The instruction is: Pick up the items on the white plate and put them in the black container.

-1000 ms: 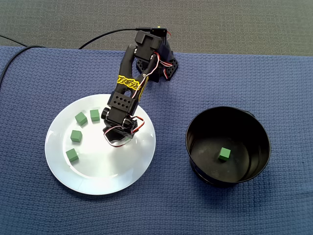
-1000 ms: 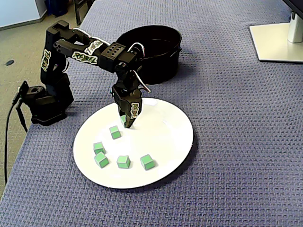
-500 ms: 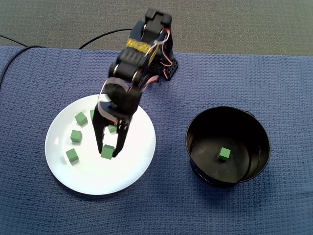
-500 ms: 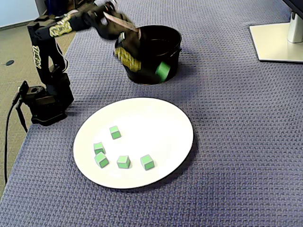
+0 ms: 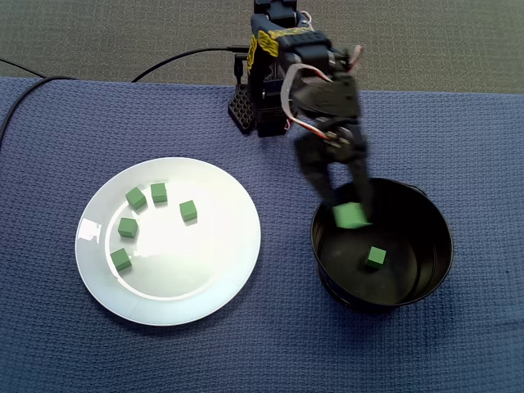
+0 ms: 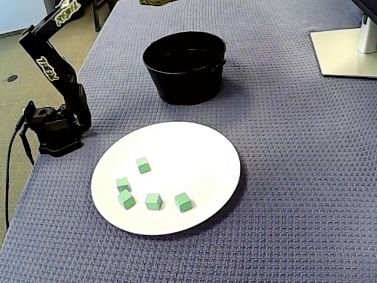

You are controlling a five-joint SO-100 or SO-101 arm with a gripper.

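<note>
In a fixed view from above, my gripper is shut on a green cube and holds it over the left inner edge of the black container. Another green cube lies on the container's floor. To the left, the white plate carries several green cubes, among them one nearest the arm. The side fixed view shows the plate, its cubes such as one, and the container. The gripper is above that frame's top edge.
The arm's base stands at the back of the blue woven cloth, seen also at the left as base. A black cable trails off to the left. A white monitor foot sits at the far right.
The gripper closed on a cube on the plate, lifted it and swung across to the container. It now hangs over the container's rim, and the plate holds one cube fewer.
</note>
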